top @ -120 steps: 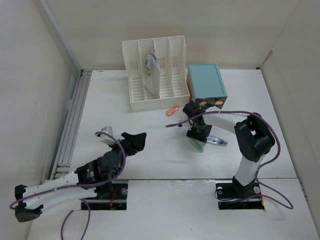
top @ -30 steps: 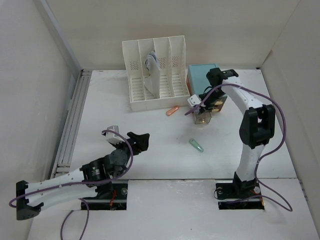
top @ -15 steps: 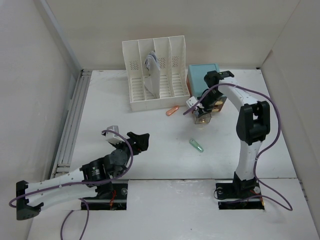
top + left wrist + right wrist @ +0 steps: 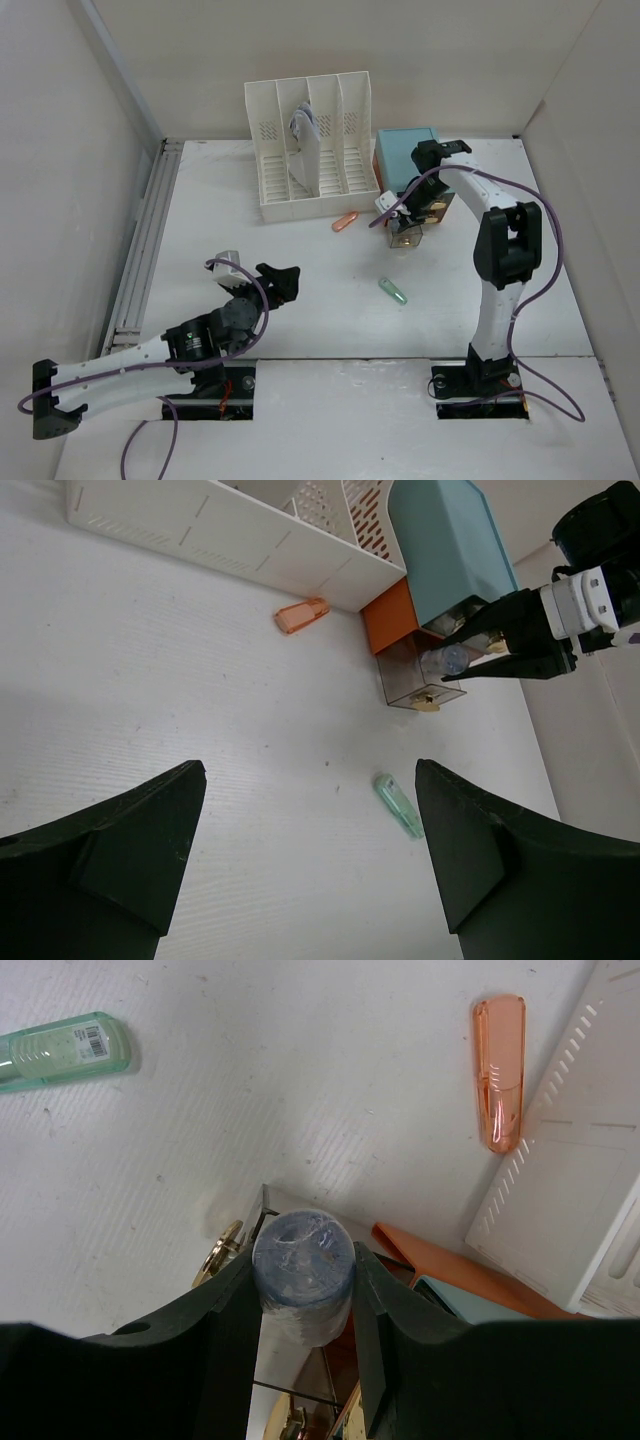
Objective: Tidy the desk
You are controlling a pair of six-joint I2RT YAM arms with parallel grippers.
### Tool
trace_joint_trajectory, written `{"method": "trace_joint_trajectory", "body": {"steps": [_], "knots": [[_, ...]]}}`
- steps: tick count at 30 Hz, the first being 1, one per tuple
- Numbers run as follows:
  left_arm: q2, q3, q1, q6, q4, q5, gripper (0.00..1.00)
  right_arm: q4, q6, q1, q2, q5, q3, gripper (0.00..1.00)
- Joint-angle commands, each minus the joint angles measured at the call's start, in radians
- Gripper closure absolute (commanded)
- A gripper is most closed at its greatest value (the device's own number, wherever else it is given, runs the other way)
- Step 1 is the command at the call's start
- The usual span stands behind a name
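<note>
Blue-capped tube (image 4: pixel 300 1255): clamped between the right gripper (image 4: pixel 302 1310) fingers, cap end facing the wrist camera.
Drawer (image 4: pixel 408 672): clear, pulled open, right under the held tube; gold knob on its front.
Box (image 4: pixel 450 550): teal-topped, just behind the drawer, beyond the right gripper.
Green tube (image 4: pixel 60 1048): lying flat on the desk (image 4: pixel 200 220), near the right gripper, on its arm-base side.
Orange tube (image 4: pixel 498 1070): flat on the desk to the right gripper's left, just beside the rack (image 4: pixel 310 130).
Left gripper (image 4: pixel 310 810): jaws spread wide, holding nothing, above bare desk, well apart from everything else.
Desk: below both grippers, carrying rack, box and both loose tubes.
</note>
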Motion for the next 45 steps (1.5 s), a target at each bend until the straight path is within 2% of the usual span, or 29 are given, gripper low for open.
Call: {"method": "trace_joint_trajectory", "body": {"steps": [1,28,39,45], "knots": [[0.007,0.044,-0.007,-0.001,0.03,-0.018,0.17,-0.027,-0.002,-0.047,0.013,0.102,0.01,1.0],[0.008,0.044,-0.007,0.009,0.048,0.0,0.17,-0.027,0.007,-0.008,-0.171,0.122,-0.253,1.0],[-0.031,0.044,-0.007,0.018,0.039,0.0,0.17,-0.027,0.037,0.032,-0.211,0.122,-0.318,1.0],[-0.041,0.035,-0.007,0.018,0.039,0.0,0.17,-0.027,0.046,0.032,-0.187,0.142,-0.267,1.0]]}}
